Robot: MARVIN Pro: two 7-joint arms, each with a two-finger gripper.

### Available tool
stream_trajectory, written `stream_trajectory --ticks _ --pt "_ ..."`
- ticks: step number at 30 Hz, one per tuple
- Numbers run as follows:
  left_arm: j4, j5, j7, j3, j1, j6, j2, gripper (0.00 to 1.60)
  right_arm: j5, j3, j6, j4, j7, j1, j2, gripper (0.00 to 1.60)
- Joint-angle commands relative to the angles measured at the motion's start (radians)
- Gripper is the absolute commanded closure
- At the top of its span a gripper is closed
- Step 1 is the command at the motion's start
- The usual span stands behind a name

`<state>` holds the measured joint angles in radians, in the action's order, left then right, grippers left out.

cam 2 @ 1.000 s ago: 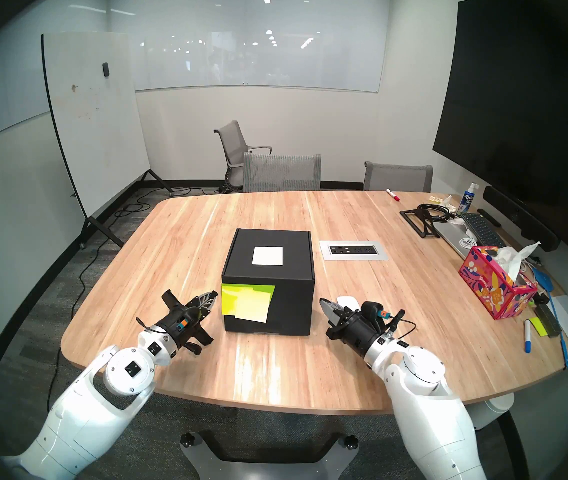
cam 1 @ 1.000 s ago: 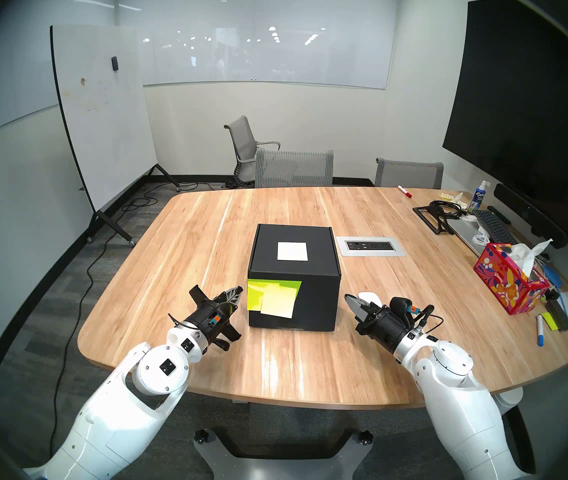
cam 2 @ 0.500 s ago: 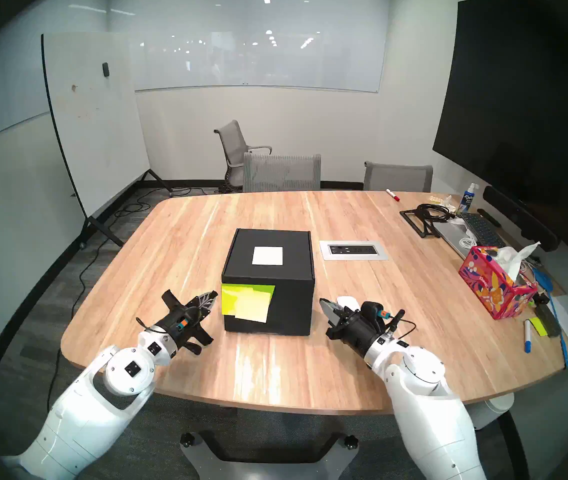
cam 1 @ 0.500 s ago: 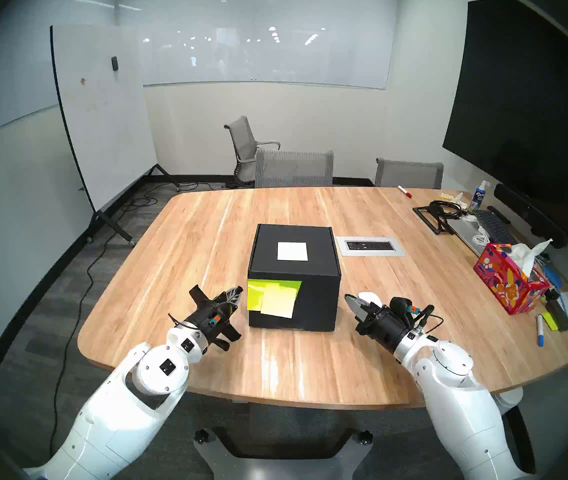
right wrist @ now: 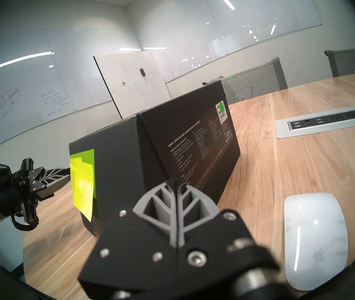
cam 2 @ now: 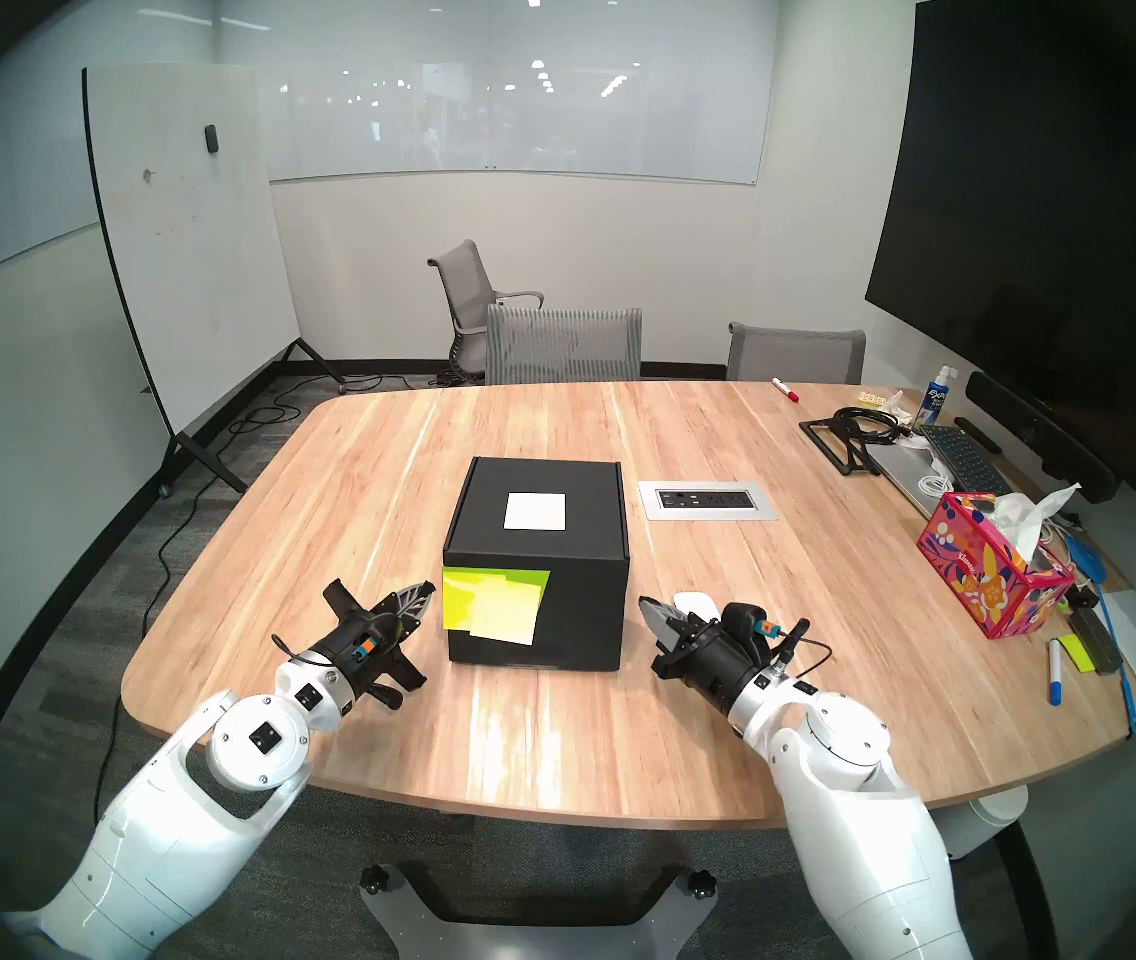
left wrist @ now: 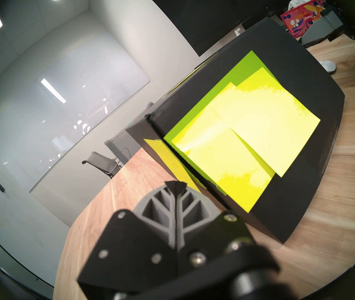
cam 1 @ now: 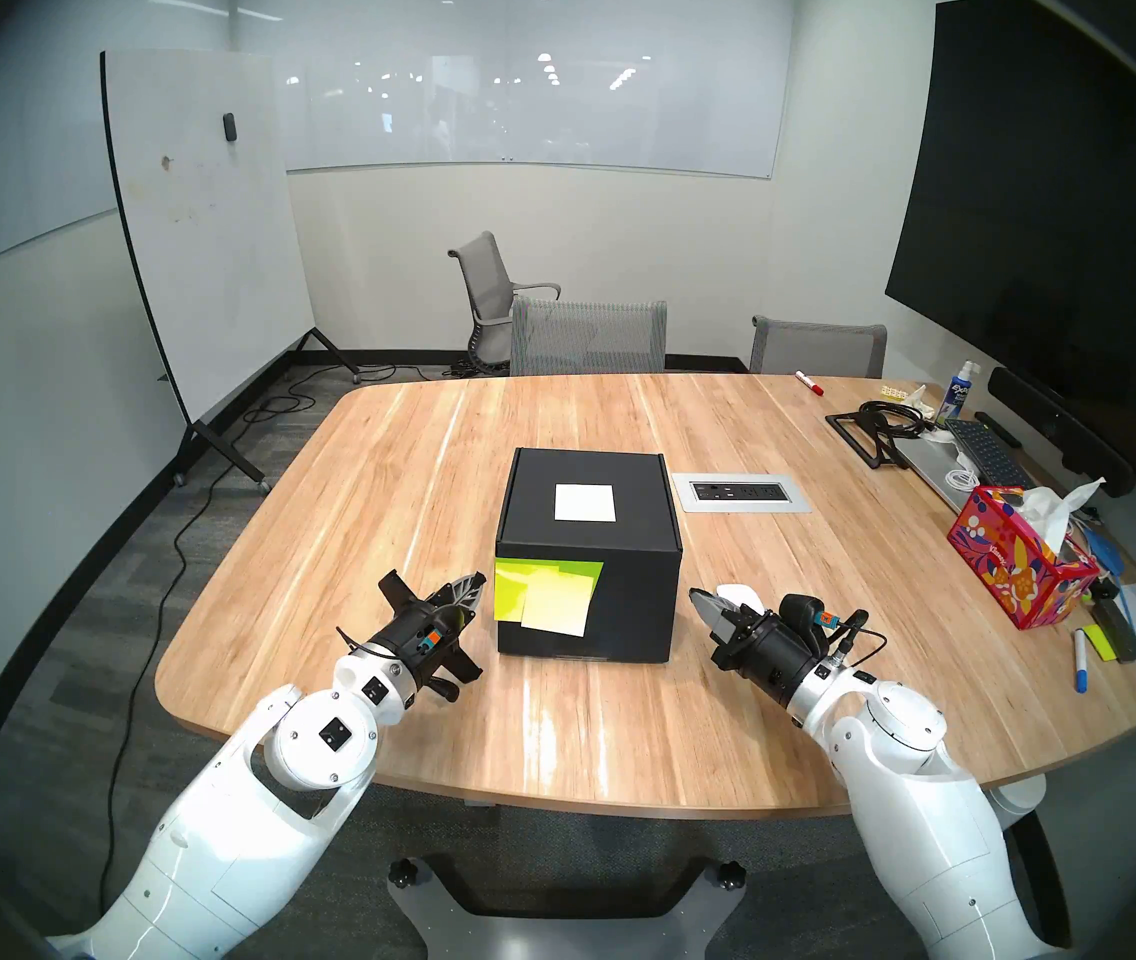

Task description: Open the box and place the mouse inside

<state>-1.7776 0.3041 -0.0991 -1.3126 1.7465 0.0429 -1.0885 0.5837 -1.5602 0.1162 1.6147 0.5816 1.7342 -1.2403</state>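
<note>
The box (cam 1: pixel 586 557) sits lid down mid-bench (cam 1: pixel 413 467), sticky notes (cam 1: pixel 548 595) on its front. The mouse (right wrist: pixel 315 239) lies on the bench at the box's right side (partly hidden in head views). Left pincer (cam 1: pixel 475 586) and right pincer (cam 1: pixel 695 597) both pressed together, holding nothing, flanking the box.

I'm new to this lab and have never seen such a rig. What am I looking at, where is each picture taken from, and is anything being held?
A two-armed robot faces a wooden table. The two wide pictures come from its head; the other two from cameras on its wrists. Mid-table stands a closed black box with sticky notes on its front. A white mouse lies beside it on the robot's right. The left gripper and right gripper hover either side, jaws shut, holding nothing. A tissue box sits far right.
</note>
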Motion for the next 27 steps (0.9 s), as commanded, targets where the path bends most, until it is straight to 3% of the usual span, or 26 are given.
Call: stream_trajectory --ticks 1,27 --pt "-0.017 0.003 0.002 -0.001 -0.005 0.005 0.001 1.60 -0.001 0.000 0.001 0.015 0.000 -0.011 0.002 1.60" --pt "-0.017 0.003 0.002 -0.001 -0.005 0.005 0.001 1.60 -0.003 -0.001 0.002 0.015 0.001 -0.011 0.000 1.60"
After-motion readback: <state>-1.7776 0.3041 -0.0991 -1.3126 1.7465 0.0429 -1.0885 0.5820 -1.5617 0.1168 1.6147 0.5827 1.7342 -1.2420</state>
